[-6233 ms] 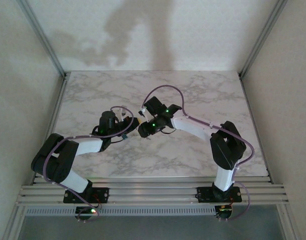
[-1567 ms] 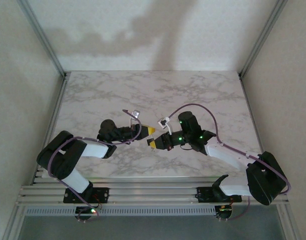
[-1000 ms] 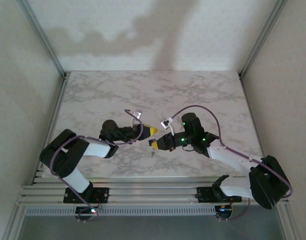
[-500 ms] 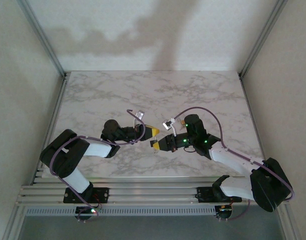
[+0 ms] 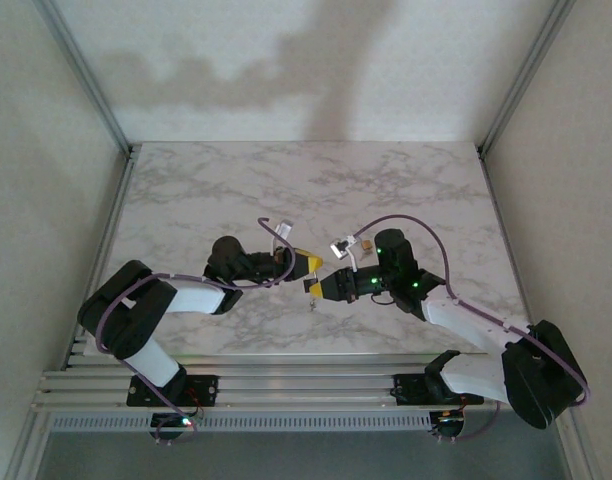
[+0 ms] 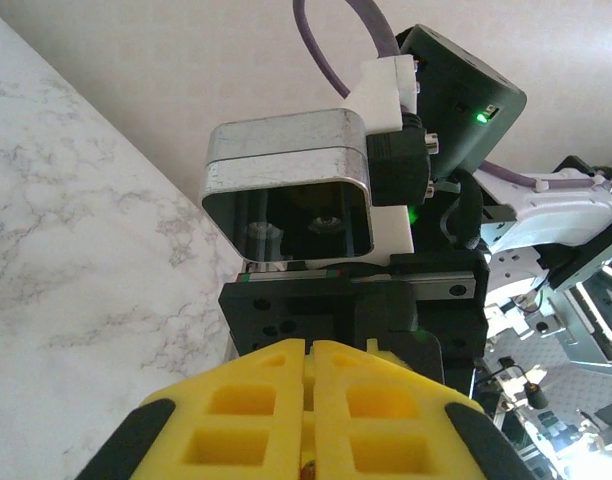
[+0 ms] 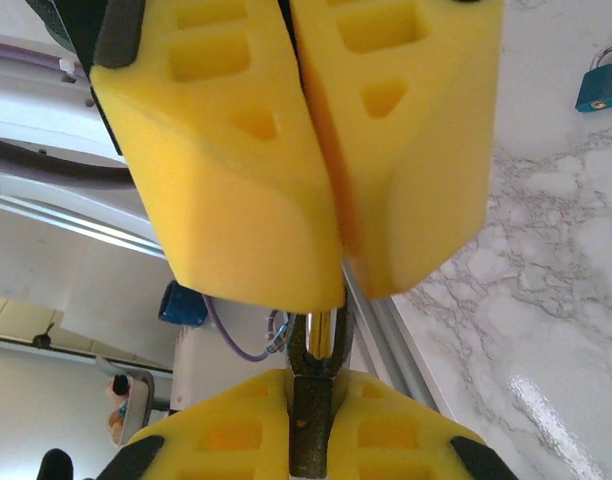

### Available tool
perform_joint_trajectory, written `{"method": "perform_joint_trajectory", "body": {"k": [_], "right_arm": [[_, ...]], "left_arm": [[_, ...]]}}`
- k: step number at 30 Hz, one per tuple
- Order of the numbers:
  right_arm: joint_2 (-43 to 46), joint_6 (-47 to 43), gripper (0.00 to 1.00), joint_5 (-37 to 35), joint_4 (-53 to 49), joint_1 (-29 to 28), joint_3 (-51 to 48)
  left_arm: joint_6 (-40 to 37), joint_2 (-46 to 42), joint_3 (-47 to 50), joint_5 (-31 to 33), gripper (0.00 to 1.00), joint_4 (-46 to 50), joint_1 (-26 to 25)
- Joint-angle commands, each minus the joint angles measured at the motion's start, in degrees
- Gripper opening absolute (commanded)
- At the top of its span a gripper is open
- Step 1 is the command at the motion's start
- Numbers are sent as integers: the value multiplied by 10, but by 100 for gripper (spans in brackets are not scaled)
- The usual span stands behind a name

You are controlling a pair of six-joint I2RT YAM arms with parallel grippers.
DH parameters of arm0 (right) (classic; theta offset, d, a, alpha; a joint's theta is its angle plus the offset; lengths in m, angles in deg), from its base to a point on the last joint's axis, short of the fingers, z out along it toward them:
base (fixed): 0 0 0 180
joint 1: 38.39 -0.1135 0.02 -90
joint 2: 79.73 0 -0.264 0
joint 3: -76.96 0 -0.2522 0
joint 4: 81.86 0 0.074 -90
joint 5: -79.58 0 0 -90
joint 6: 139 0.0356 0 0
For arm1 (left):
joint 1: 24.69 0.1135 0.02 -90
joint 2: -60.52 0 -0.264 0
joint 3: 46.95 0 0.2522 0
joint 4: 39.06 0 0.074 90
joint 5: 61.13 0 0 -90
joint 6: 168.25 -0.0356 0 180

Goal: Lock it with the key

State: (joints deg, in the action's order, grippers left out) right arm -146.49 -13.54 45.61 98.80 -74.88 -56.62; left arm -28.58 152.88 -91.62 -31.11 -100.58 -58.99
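Observation:
Over the marble table [image 5: 406, 190] my two grippers meet tip to tip. My right gripper [image 5: 313, 286] [image 7: 311, 375] is shut on a thin dark metal piece, apparently the key [image 7: 311, 430]. Its looped top end holds a shiny metal pin [image 7: 321, 335]. That pin runs up between the yellow fingers [image 7: 236, 150] of my left gripper [image 5: 306, 264] [image 6: 311, 345], which is shut on it. A small bit [image 5: 312, 304] dangles under the right gripper. A blue padlock, the lock [image 7: 598, 85], lies on the table beyond the left gripper, apart from both grippers.
The right arm's camera housing [image 6: 286, 190] stands directly in front of the left fingers. An aluminium rail [image 5: 306, 385] runs along the near edge, and frame posts [image 5: 86, 75] rise at the table's back corners. Walls close in on three sides.
Both grippers stay shut and tip to tip. The pair has crept slightly to the right, and the right wrist has swung a little further right.

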Motion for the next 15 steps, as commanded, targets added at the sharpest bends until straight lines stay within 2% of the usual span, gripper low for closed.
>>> {"method": "perform_joint_trajectory", "body": {"k": [1, 15], "right_arm": [[36, 7, 0, 73, 138, -4, 20], [42, 10, 0, 67, 136, 12, 20]], "left_arm": [[-47, 10, -3, 6, 0, 85, -21], [-77, 0, -15, -3, 0, 126, -39]]}}
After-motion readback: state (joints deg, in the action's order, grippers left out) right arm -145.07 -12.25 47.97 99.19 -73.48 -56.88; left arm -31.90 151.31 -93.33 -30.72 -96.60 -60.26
